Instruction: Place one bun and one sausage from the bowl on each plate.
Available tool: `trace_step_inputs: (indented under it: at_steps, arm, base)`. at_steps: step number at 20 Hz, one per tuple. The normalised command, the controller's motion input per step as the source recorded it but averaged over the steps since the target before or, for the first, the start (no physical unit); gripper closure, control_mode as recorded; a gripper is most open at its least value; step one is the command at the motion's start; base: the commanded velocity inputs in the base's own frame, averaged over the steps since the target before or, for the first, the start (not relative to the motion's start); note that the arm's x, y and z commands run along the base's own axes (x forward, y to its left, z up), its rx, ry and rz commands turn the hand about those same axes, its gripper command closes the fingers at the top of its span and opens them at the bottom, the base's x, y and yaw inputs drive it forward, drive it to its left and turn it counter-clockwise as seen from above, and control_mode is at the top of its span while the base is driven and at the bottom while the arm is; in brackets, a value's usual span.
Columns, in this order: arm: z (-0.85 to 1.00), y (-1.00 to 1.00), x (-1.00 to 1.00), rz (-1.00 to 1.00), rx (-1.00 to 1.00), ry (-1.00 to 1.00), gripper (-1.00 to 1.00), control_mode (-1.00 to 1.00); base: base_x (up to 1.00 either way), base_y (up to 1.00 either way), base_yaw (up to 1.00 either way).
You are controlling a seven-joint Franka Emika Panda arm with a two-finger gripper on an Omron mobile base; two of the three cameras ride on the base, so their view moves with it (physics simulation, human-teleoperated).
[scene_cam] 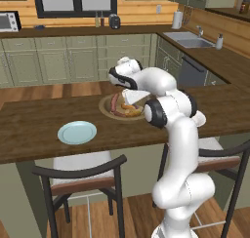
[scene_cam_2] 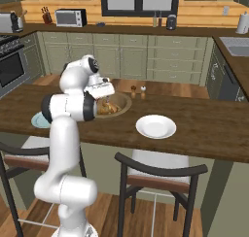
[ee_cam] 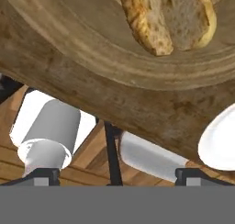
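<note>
Nothing is plated yet — the buns (scene_cam: 131, 110) and sausages (scene_cam: 115, 103) lie in the wooden bowl (scene_cam: 105, 107), flanked by the bare blue plate (scene_cam: 77, 132) and white plate (scene_cam_2: 156, 126) — while the gripper (scene_cam_2: 101, 91), its grip unreadable, hovers above the bowl.

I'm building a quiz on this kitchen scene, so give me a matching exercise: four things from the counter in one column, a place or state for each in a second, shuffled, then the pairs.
Things:
1. blue plate
2. white plate
3. bowl
4. sausage

Places or states:
A. lies inside the bowl
B. bare, on the counter to the arm's left
C. bare, on the counter to the arm's right
D. holds the food, right under the robot's hand

Pairs: 1-B, 2-C, 3-D, 4-A
</note>
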Motion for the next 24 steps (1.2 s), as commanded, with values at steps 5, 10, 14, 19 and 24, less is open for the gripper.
trace_step_inputs:
  at_steps: [5, 10, 14, 19, 24]
  arm:
    - [-0.54, 0.0, 0.3, 0.15, 0.0, 0.13, -1.0, -1.0]
    - [-0.04, -0.06, 0.53, 0.1, 0.0, 0.07, -1.0, -1.0]
    - [-0.36, 0.0, 0.21, 0.08, -0.05, 0.11, -1.0, -1.0]
    - [-0.27, 0.0, 0.12, 0.06, 0.0, 0.05, -1.0, -1.0]
    - [-0.04, -0.03, 0.02, 0.04, 0.0, 0.0, -1.0, -1.0]
  base:
    - [0.0, 0.0, 0.0]
    - [0.0, 0.0, 0.0]
    - [0.0, 0.0, 0.0]
    - [0.0, 0.0, 0.0]
    - [0.0, 0.0, 0.0]
